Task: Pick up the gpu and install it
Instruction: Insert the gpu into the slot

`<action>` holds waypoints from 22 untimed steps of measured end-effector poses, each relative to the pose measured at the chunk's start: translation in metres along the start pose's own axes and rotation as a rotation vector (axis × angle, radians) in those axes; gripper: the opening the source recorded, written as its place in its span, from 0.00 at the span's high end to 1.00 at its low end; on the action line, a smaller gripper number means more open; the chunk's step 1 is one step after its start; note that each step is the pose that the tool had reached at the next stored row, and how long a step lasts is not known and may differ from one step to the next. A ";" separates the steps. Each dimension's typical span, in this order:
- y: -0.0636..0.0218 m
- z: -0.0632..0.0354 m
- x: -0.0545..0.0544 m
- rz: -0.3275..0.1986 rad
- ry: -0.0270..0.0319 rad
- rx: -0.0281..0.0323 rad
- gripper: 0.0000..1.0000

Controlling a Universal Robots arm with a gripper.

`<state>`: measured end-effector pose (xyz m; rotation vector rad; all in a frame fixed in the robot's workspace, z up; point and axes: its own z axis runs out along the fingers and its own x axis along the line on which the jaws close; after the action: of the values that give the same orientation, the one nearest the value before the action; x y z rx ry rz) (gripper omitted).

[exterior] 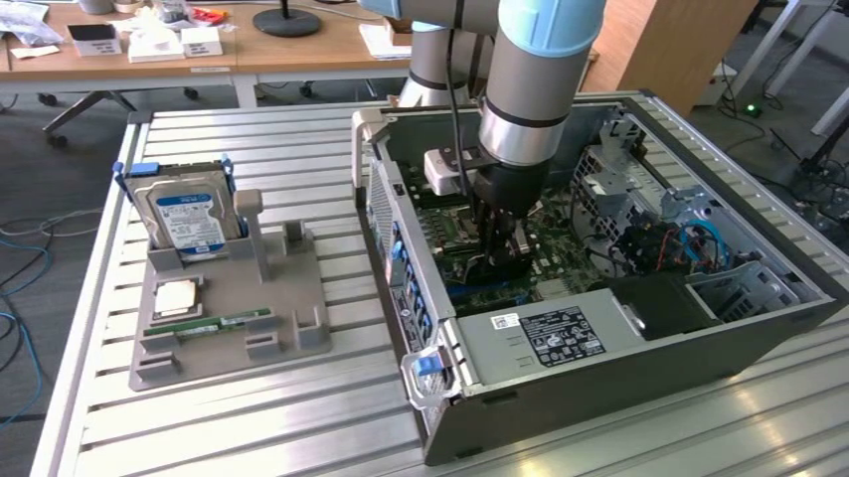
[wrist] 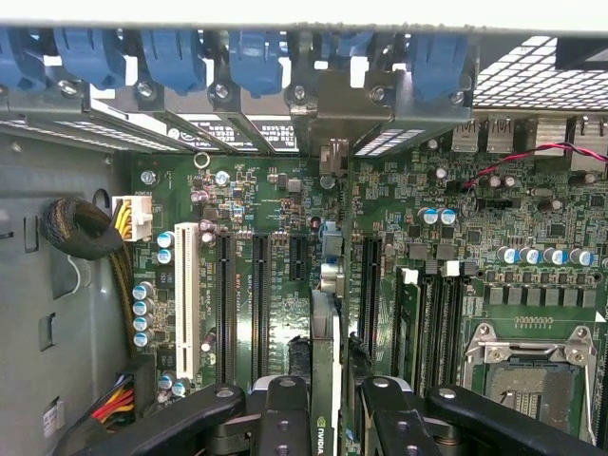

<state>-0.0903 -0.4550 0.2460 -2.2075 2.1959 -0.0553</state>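
The arm reaches down into the open computer case (exterior: 743, 328) lying on its side on the slatted metal bench (exterior: 265, 417), and its gripper (wrist: 332, 399) has its black fingers (wrist: 285, 408) clenched on the gpu (wrist: 325, 351), a thin dark card seen edge-on in the wrist view, standing upright over the green motherboard (wrist: 285, 190) with its metal end bracket (wrist: 328, 133) up at the row of blue slot clips (wrist: 176, 57) along the case's rear wall. Near the card's lower edge a green logo reads as NVIDIA. The card sits in line with one of the long black expansion slots (wrist: 258, 294), between that slot and the next one towards the CPU socket (wrist: 532, 370); whether it is fully seated cannot be told. A white slot (wrist: 187, 299) lies further off, beside a row of capacitors. In the exterior view the power supply (exterior: 558, 333) carries a black label with white print too small to read. To the exterior view's left, a grey holder (exterior: 226, 338) on the bench keeps a hard drive (exterior: 186, 219) with a blue-white label upright, and a slim green RAM stick (exterior: 219, 325) lies flat beside a square chip (exterior: 177, 298).
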 end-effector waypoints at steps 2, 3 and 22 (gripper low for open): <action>0.0000 0.0000 0.000 0.000 -0.0001 0.0000 0.75; 0.0000 0.0000 0.000 0.000 0.0000 0.0000 0.75; 0.0003 0.0001 0.000 0.000 -0.0001 0.0001 0.75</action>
<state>-0.0906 -0.4550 0.2459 -2.2076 2.1955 -0.0554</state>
